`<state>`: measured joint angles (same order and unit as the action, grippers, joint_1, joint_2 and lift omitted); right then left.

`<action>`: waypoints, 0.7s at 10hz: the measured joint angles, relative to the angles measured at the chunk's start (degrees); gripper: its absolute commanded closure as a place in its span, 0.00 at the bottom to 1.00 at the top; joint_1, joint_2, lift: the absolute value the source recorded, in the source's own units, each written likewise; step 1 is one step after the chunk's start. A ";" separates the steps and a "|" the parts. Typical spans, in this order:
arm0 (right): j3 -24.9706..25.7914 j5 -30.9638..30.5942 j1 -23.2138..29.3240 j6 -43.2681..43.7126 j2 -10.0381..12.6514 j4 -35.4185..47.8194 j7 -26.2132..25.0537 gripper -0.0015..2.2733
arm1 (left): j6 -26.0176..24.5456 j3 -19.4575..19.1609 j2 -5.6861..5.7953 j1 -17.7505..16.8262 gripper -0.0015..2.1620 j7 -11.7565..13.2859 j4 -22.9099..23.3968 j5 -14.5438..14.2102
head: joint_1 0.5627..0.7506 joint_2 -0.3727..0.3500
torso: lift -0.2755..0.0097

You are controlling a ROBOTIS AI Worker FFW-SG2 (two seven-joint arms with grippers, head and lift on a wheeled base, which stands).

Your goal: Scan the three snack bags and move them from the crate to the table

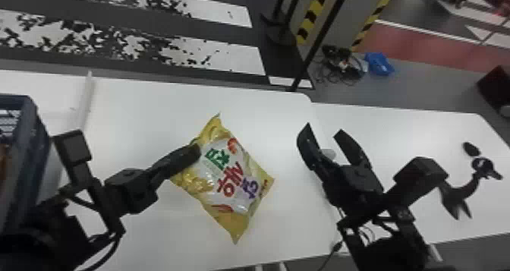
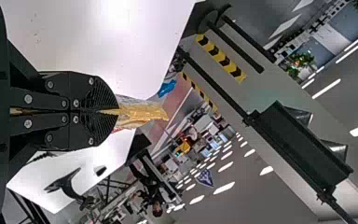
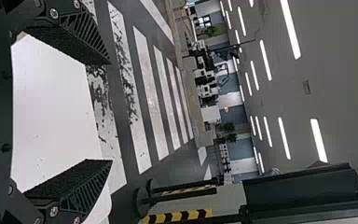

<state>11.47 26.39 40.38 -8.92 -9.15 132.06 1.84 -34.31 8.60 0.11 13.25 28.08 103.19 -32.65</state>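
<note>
While the left tool (image 1: 195, 149) is clenched on one edge of the yellow snack bag (image 1: 237, 175), the bag is over the white counter (image 1: 144, 107), tilted, printed face showing from above; whether its underside touches the surface cannot be determined. The right tool (image 1: 323, 129) is released, fingers spread, to the right of the bag and apart from it. A dark crate (image 1: 40, 148) is at the robot's far left, well apart from the bag.
</note>
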 measured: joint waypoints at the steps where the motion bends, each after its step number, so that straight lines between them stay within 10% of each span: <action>1: 0.39 0.10 0.19 0.00 -0.12 0.04 0.00 0.07 | 0.18 0.47 -0.07 -1.99 0.90 -0.36 -3.12 0.52 | 0.70 0.03 | 0.75; 3: 0.51 0.15 0.30 0.03 -0.18 0.04 0.00 0.07 | 0.18 1.94 -0.10 -4.67 0.00 -4.34 -7.49 2.62 | 0.70 0.03 | 0.75; 7: 0.23 0.30 0.58 0.60 -0.17 0.04 0.31 0.07 | -1.43 8.25 -0.11 -6.84 0.02 -12.75 -8.23 17.57 | 0.70 0.03 | 0.75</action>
<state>11.70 26.69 40.96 -8.31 -9.32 132.10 2.15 -35.74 16.85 0.00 6.41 15.32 94.97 -15.08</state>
